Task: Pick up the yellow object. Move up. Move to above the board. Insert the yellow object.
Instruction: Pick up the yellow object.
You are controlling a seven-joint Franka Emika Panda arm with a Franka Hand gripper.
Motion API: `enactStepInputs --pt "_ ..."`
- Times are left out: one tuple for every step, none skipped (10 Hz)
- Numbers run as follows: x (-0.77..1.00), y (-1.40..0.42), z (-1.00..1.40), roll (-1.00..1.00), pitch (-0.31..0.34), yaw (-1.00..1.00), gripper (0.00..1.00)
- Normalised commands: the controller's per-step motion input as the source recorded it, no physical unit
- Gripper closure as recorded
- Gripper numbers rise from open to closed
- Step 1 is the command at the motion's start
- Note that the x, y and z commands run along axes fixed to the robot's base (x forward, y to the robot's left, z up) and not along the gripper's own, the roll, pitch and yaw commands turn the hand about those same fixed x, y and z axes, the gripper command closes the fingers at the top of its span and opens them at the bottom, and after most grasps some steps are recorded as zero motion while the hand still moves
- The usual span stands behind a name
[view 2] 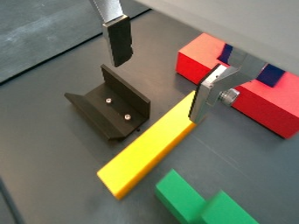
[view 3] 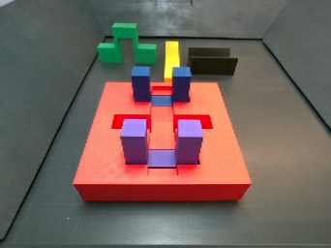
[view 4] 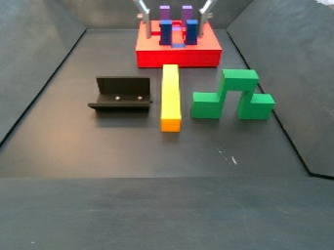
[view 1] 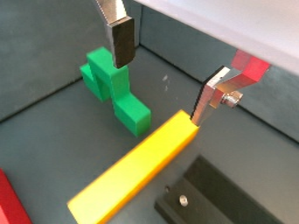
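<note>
The yellow object (view 1: 131, 173) lies flat on the dark floor between the green stepped block (view 1: 117, 87) and the fixture (view 2: 111, 109). It also shows in both side views (view 3: 172, 53) (view 4: 170, 93), with one end pointing at the board (view 3: 162, 155) (view 4: 179, 51). The board is a red slab with blue and purple posts. The gripper (view 1: 160, 92) (view 2: 159, 89) is open and empty. It hangs above the floor over the middle of the bar. One finger (view 2: 205, 96) stands to one side of the bar, the other (view 2: 117, 42) to the other side.
The green stepped block (view 4: 232, 96) sits on one side of the bar and the dark L-shaped fixture (view 4: 125, 95) on the other. Grey walls enclose the floor. The board's red corner (view 2: 239, 83) is beyond the end of the bar.
</note>
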Motion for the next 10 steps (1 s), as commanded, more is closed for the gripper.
enactStepInputs --pt "0.27 -0.20 -0.39 0.02 -0.070 0.06 0.00" --pt "0.15 -0.13 -0.49 0.06 -0.077 0.05 0.00" --pt "0.06 -0.05 -0.53 0.09 -0.074 0.05 0.00" --pt "0.02 -0.02 -0.54 0.09 -0.091 0.04 0.00" --pt "0.03 -0.04 -0.52 0.08 -0.090 0.05 0.00" --pt "0.06 -0.05 -0.44 0.09 -0.061 0.05 0.00" --pt "0.03 -0.06 -0.38 0.08 -0.049 0.07 0.00" --pt "0.07 -0.11 -0.33 0.06 -0.043 0.07 0.00" --pt "0.04 -0.11 -0.35 0.06 -0.054 0.05 0.00" --pt "0.00 -0.07 -0.37 0.07 -0.054 0.03 0.00"
